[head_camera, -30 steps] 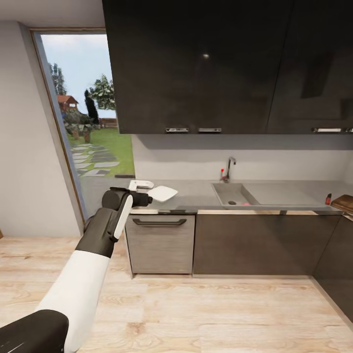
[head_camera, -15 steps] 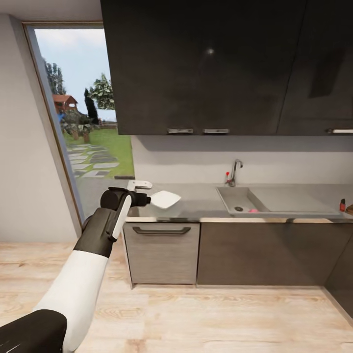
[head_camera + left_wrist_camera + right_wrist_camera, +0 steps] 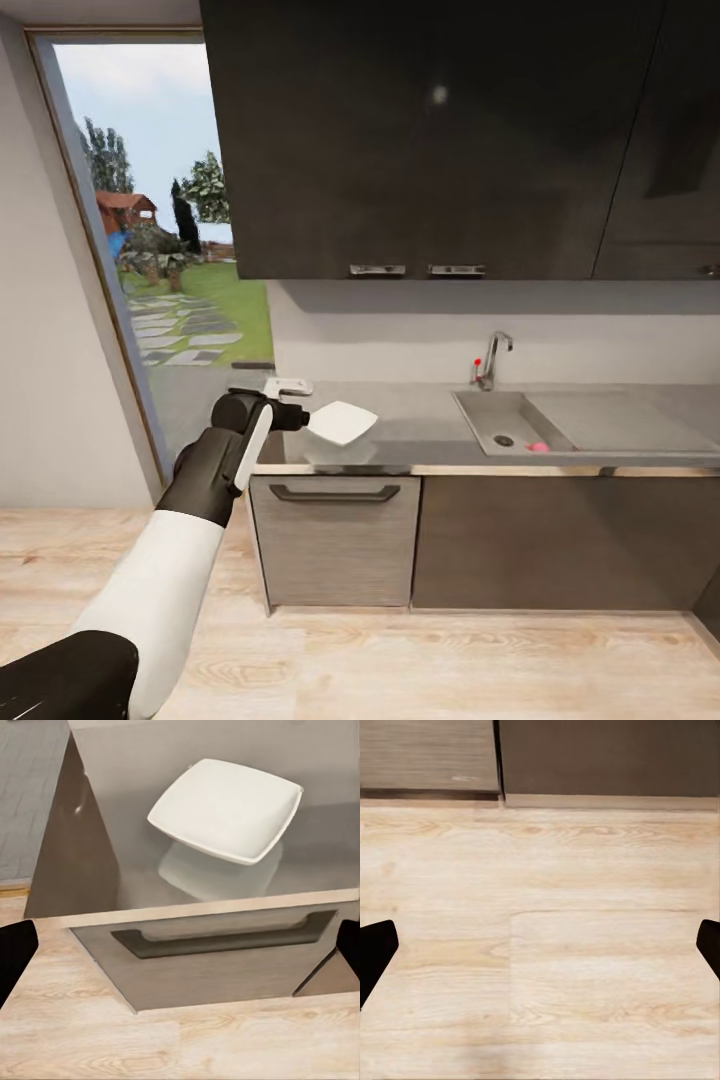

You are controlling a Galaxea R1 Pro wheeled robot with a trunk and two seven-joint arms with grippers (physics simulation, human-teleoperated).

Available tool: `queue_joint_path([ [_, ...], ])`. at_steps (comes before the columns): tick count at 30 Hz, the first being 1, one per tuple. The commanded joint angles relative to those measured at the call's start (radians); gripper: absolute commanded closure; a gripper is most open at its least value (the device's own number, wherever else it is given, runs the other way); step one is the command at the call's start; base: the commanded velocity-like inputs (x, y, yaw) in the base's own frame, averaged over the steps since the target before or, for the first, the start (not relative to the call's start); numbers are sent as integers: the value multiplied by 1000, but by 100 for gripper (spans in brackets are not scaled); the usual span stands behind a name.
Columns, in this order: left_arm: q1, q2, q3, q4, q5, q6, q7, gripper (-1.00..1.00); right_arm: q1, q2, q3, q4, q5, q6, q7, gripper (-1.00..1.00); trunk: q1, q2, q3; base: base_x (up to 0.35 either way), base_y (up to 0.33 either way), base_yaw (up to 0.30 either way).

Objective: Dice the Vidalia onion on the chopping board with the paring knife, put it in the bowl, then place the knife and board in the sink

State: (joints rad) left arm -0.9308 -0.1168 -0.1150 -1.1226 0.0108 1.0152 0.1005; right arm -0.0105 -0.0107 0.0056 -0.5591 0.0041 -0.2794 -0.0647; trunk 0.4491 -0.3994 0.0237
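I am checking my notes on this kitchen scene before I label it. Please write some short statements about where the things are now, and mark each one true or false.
1. The bowl stands on the countertop, above the drawer with the black handle. True.
2. The Vidalia onion lies in the bowl. False: it lies in the sink, near the round drain.
3. The left tool is shut on the bowl. False: its fingers stand wide apart and hold nothing.
4. The faucet stands behind the sink, at the wall. True.
5. The right wrist view looks down on a wooden floor. True.
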Motion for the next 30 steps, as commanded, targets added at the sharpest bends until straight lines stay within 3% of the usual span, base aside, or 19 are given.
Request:
queue_joint_path([
  [1,0,0,-1,2,1,4,5,-100,0,0,1,1,1,-3,-3,-100,1,-1,-1,313,10,0],
  [26,0,-3,-3,14,1,2,5,-100,0,0,0,1,0,-3,-3,-100,1,-1,-23,324,1,0],
  [30,0,-3,-3,53,1,1,5,-100,0,0,-1,1,0,-3,-3,-100,1,-1,-27,326,0,0],
])
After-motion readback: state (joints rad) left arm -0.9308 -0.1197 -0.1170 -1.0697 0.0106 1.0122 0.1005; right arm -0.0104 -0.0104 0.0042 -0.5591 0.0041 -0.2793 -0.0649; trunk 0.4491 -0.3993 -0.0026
